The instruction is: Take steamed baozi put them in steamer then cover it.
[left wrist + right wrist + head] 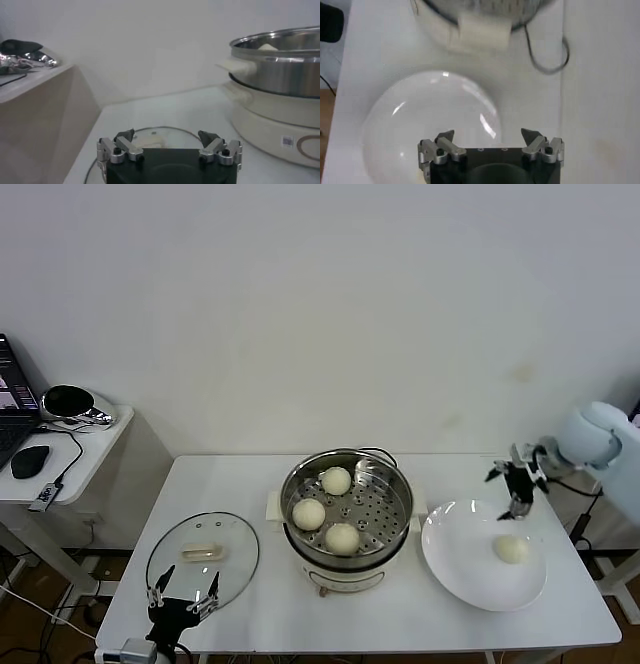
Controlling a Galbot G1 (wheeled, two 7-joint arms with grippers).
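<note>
Three baozi are already seated in the steamer at the middle of the table; the fourth baozi, cream-white and smooth, is left on the plate. It must be descended on and grasped by the right pincer, held wide open and empty above the plate's far rim. The left pincer, likewise open and empty, is parked by the cover.

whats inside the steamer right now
Three steamed baozi sit on the perforated tray inside the steamer. What lies beneath the tray is hidden.
</note>
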